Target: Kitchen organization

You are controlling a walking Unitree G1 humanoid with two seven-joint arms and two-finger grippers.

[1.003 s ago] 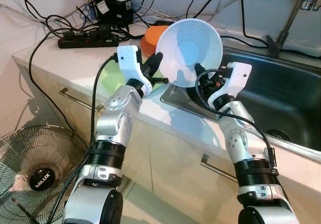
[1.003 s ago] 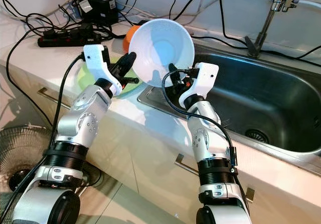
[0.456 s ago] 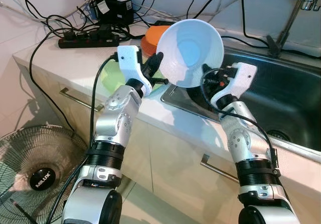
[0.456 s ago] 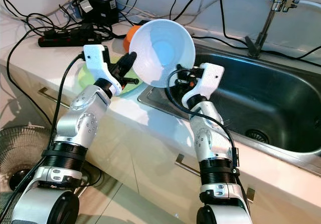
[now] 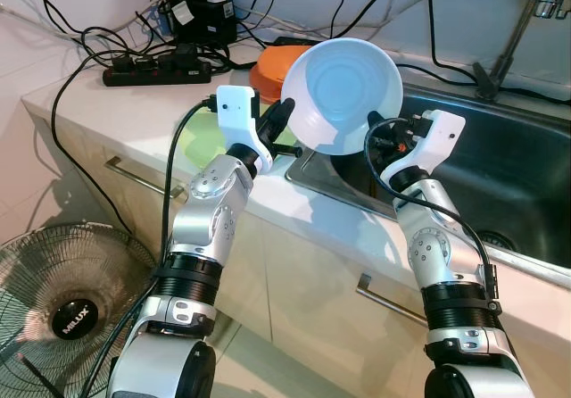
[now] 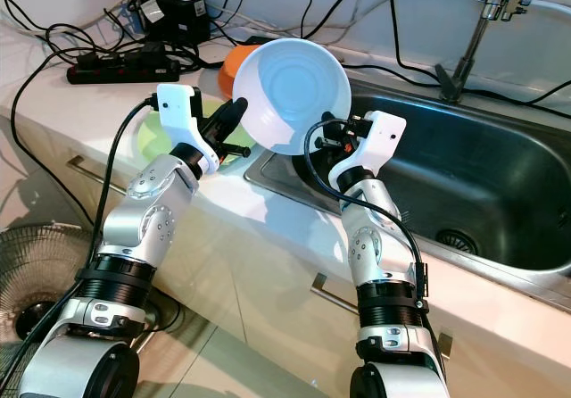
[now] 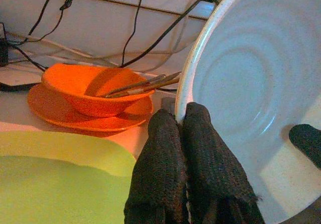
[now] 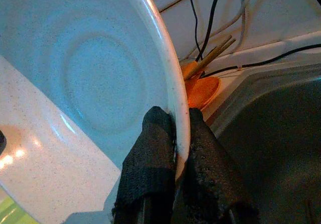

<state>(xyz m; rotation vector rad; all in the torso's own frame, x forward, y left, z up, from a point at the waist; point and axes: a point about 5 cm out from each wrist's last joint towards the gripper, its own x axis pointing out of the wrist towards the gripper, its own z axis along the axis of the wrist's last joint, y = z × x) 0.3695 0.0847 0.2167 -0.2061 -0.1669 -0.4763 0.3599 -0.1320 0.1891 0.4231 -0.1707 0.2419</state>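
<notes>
Left gripper (image 7: 181,123) and right gripper (image 8: 175,128): jaws pinched, arms raised.

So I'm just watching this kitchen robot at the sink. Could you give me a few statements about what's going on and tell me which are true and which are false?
1. Both grippers pinch the rim of the white bowl. True: left gripper and right gripper each clamp it.
2. The bowl sits in the sink. False: it is held up, tilted, above the sink's edge.
3. The orange bowl holds chopsticks. True.
4. The orange bowl stands on a green plate. False: it stands on an orange plate; the green plate lies beside it.
</notes>
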